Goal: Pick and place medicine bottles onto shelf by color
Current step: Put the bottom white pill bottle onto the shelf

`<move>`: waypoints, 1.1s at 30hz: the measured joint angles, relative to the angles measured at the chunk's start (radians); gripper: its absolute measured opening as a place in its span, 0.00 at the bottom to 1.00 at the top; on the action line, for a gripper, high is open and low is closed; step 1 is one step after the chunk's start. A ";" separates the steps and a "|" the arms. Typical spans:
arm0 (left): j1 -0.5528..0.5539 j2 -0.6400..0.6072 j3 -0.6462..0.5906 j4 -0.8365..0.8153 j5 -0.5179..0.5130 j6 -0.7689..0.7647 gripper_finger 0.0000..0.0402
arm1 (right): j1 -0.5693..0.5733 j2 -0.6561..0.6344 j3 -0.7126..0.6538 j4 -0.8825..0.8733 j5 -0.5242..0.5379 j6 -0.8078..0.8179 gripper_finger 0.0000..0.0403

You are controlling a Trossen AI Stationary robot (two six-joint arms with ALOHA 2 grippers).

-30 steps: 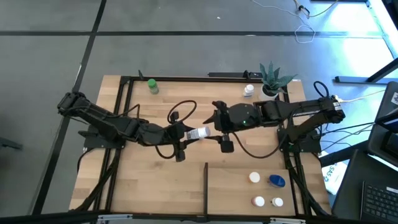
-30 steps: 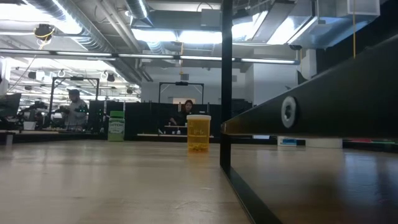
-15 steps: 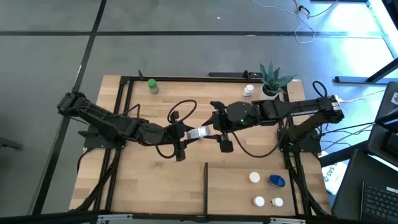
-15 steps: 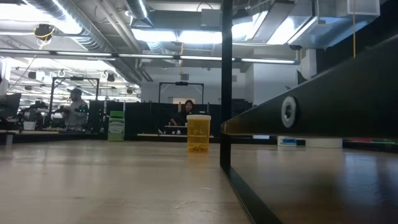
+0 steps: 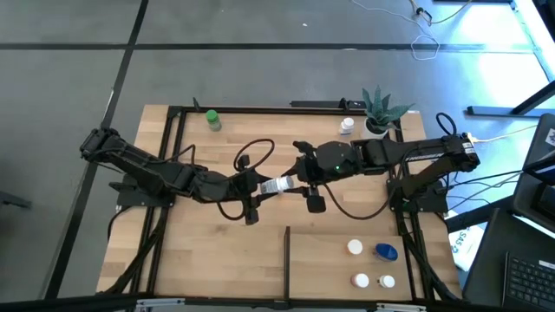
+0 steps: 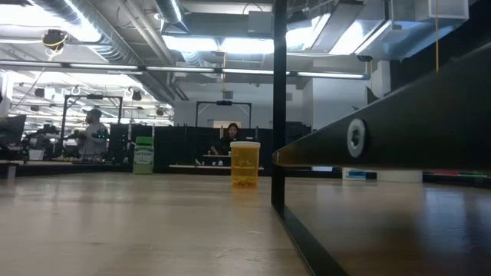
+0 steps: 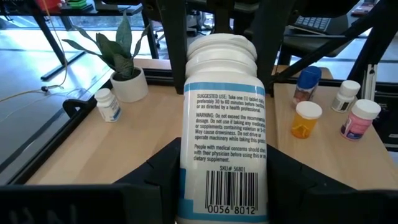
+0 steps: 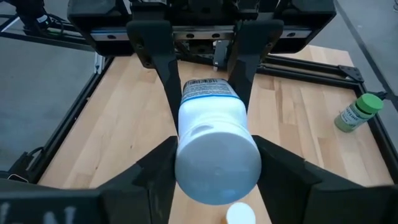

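From above, the left gripper (image 5: 260,186) and right gripper (image 5: 299,178) meet mid-table, both on a white bottle (image 5: 277,185). Low down, an orange bottle (image 6: 245,164) stands in front of a green one. Each wrist view shows fingers clamped around the white bottle.

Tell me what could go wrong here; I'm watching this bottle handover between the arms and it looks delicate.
1. The white labelled medicine bottle hangs in mid-air between the left gripper and the right gripper; if the left lets go before the right grips firmly, it could drop onto the light wooden table.
2. The right fingers flank only the capped end, so it may tilt.
3. The grippers are close and could collide.
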 joint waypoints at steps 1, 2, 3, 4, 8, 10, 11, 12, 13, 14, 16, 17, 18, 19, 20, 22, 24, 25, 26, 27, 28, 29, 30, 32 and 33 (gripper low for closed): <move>0.000 0.000 0.000 0.000 0.000 0.000 0.39 | 0.000 0.000 0.000 0.000 0.000 0.000 0.48; 0.001 0.000 0.000 0.000 0.000 -0.004 0.39 | 0.000 0.000 0.000 0.000 0.000 0.000 0.48; 0.004 0.000 0.000 0.000 0.002 -0.013 0.40 | 0.000 0.000 0.000 0.000 -0.001 0.001 0.47; 0.008 0.000 0.000 0.000 0.006 -0.019 0.40 | 0.000 0.000 0.000 -0.001 -0.001 0.001 0.47; 0.018 0.000 0.000 -0.001 0.009 -0.021 0.44 | 0.000 -0.001 0.000 -0.004 -0.002 0.001 0.45; 0.024 0.000 0.000 -0.001 0.010 -0.020 0.46 | 0.000 -0.001 0.000 -0.004 0.001 0.000 0.45; 0.025 0.000 0.000 -0.001 0.009 -0.013 0.47 | 0.000 -0.002 0.000 -0.004 0.003 0.001 0.46; 0.026 0.000 0.000 0.000 0.013 -0.004 0.47 | -0.001 -0.002 0.000 -0.004 0.004 0.002 0.46; 0.026 0.000 0.000 0.001 0.028 0.012 0.48 | -0.001 -0.002 0.000 -0.003 0.002 0.003 0.46; 0.026 0.000 0.000 0.003 0.041 0.024 0.48 | 0.000 -0.002 0.000 -0.003 0.001 0.003 0.46; 0.026 0.000 0.000 0.005 0.050 0.025 0.47 | 0.001 -0.002 0.000 -0.001 0.000 0.003 0.46; 0.026 0.000 0.000 0.005 0.051 0.025 0.47 | 0.001 -0.002 0.000 -0.001 0.000 0.004 0.46; 0.026 0.000 0.000 0.004 0.051 0.026 0.47 | 0.000 -0.002 0.000 -0.001 0.000 0.004 0.46; 0.026 0.000 0.000 0.004 0.051 0.026 0.47 | 0.000 -0.002 0.000 -0.001 -0.001 0.003 0.45; 0.026 0.000 0.000 0.004 0.051 0.026 0.48 | 0.000 -0.002 0.000 -0.002 -0.002 0.003 0.45; 0.026 0.000 0.000 0.005 0.051 0.029 0.48 | 0.000 -0.002 0.000 -0.004 -0.001 0.011 0.46; 0.026 0.000 0.000 0.013 0.051 0.034 0.48 | 0.000 -0.002 0.000 -0.010 -0.001 0.026 0.46; 0.026 0.000 0.000 0.018 0.052 0.034 0.48 | 0.000 -0.002 0.000 -0.014 -0.001 0.028 0.46; 0.026 0.000 0.000 0.021 0.052 0.034 0.48 | 0.000 -0.002 0.001 -0.017 -0.001 0.029 0.45; 0.026 0.001 -0.001 0.022 0.052 0.032 0.48 | -0.001 -0.002 0.001 -0.019 -0.001 0.029 0.45; 0.026 0.001 -0.001 0.022 0.052 0.032 0.48 | -0.001 -0.002 0.001 -0.020 -0.001 0.029 0.45; 0.024 0.001 -0.001 0.024 0.053 0.032 0.48 | -0.001 -0.002 0.001 -0.022 -0.001 0.029 0.45; 0.022 0.001 -0.001 0.028 0.053 0.032 0.48 | -0.001 -0.002 0.001 -0.025 -0.001 0.029 0.45; 0.019 0.001 -0.001 0.031 0.052 0.030 0.48 | -0.001 -0.002 0.001 -0.027 -0.003 0.029 0.45; 0.019 0.001 -0.001 0.031 0.052 0.028 0.48 | 0.000 -0.002 0.001 -0.028 -0.003 0.029 0.45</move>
